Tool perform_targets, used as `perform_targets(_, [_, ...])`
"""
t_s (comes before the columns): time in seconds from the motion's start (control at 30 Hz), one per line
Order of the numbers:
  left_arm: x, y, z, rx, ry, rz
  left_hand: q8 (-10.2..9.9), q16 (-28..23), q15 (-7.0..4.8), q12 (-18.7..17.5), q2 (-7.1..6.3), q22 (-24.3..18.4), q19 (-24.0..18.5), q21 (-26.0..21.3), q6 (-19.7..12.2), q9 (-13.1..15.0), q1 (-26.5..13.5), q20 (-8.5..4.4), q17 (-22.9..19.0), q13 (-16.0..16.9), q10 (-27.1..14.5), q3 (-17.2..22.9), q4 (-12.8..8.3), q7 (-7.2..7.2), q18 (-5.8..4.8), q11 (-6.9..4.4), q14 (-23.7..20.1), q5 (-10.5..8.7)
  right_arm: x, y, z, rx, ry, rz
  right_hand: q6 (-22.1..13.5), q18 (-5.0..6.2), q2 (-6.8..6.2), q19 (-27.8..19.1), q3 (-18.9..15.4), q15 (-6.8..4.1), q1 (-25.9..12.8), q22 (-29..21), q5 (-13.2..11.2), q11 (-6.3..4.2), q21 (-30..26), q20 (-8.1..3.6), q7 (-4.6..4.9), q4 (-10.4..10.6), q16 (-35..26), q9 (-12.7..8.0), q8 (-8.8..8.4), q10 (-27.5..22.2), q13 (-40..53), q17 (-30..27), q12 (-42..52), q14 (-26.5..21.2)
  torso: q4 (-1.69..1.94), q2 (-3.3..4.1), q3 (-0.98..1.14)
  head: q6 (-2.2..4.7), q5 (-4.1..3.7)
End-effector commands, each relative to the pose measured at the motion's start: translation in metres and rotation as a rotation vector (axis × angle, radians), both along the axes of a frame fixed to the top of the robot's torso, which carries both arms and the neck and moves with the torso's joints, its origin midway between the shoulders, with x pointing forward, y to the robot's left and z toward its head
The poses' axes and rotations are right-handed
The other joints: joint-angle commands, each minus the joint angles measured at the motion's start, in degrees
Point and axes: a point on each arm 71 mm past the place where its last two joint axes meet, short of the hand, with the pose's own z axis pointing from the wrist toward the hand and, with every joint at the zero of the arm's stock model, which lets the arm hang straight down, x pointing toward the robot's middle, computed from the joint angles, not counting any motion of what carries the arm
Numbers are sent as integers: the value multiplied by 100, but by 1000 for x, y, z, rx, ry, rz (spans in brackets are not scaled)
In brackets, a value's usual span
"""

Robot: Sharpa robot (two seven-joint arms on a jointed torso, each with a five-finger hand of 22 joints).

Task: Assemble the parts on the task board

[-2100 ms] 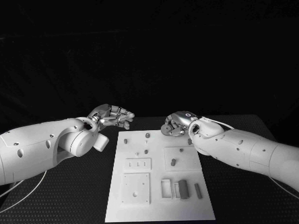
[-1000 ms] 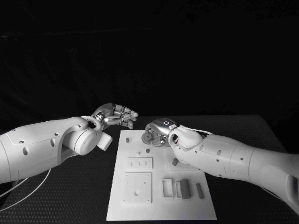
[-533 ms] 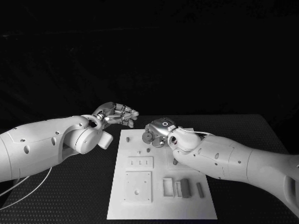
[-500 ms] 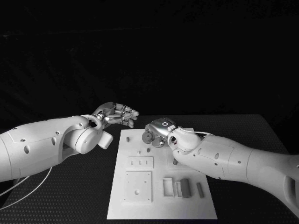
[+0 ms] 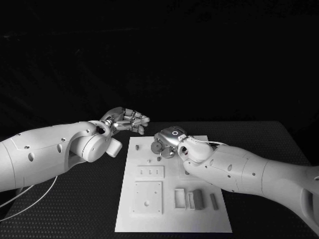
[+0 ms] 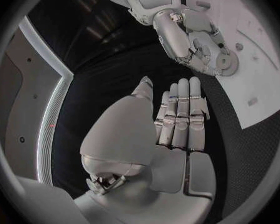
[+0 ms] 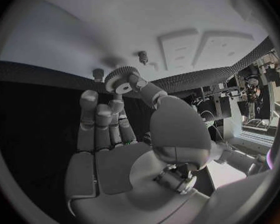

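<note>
The white task board [image 5: 170,219] lies lengthwise in the middle of the table. My right hand [image 5: 167,142] hovers over the board's far end and pinches a small toothed gear [image 7: 120,79] between thumb and fingertips. The gear [image 6: 226,60] hangs just above the board [image 6: 261,89], close to two short upright pegs [image 7: 142,56]. My left hand [image 5: 127,120] floats off the board's far left corner, its fingers [image 6: 180,114] partly curled with nothing in them. Small pegs [image 5: 158,159] stand near the far end, and grey blocks [image 5: 198,199] sit at the near right.
A slotted white plate [image 5: 149,173] and a square white plate [image 5: 147,197] lie on the board's left half. Black table [image 5: 87,199] surrounds the board on both sides. My two arms cross the table's left and right flanks.
Over two seconds my right hand carried the gear leftward across the board's far end. In the last half second it has hardly moved. My left hand drifted slightly right.
</note>
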Motion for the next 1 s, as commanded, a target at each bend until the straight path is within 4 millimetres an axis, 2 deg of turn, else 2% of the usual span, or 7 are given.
perform_targets(0.03, [0,-3,2,-4,-9,-14,-21,-26,37,-29,-21,5,11,-24,36,7,17,-11,8,7,26,-22,-3,14,58,-3,15,19,0,2,-2,-10,7,6,360,156,23,37,16,-1,49,63,27,7,-8,-23,281,-6,-29,175,0,42,-7,-6,34,38,-2,4,1,-14,-4])
perform_targets(0.33, [0,-3,2,-4,-8,-16,-22,-29,36,-30,-23,8,12,-27,36,8,19,-12,12,10,26,-23,-3,14,58,-3,16,19,3,-2,-3,-14,5,-9,358,156,26,39,18,-1,50,62,27,7,-12,-24,282,-4,-33,173,-4,43,-10,-6,33,41,-4,-3,1,-37,9])
perform_targets(0.83, [0,-5,3,-4,-9,-20,-24,-33,37,-32,-23,11,13,-32,35,10,18,-11,16,13,24,-25,-2,15,58,-2,17,19,3,0,-6,-15,24,-12,332,156,19,39,18,2,44,57,27,13,-28,-24,289,2,-51,163,-29,39,-22,-8,26,40,-5,-1,0,-32,20])
perform_targets(1.0, [0,-5,3,-4,-12,-20,-25,-34,37,-32,-22,12,14,-33,35,10,18,-11,18,15,24,-24,-2,15,58,-2,17,19,3,1,-7,-21,33,-17,254,156,2,33,15,22,30,52,27,36,-54,-20,316,16,-73,137,-88,22,-36,-7,17,32,-5,2,2,-52,31])
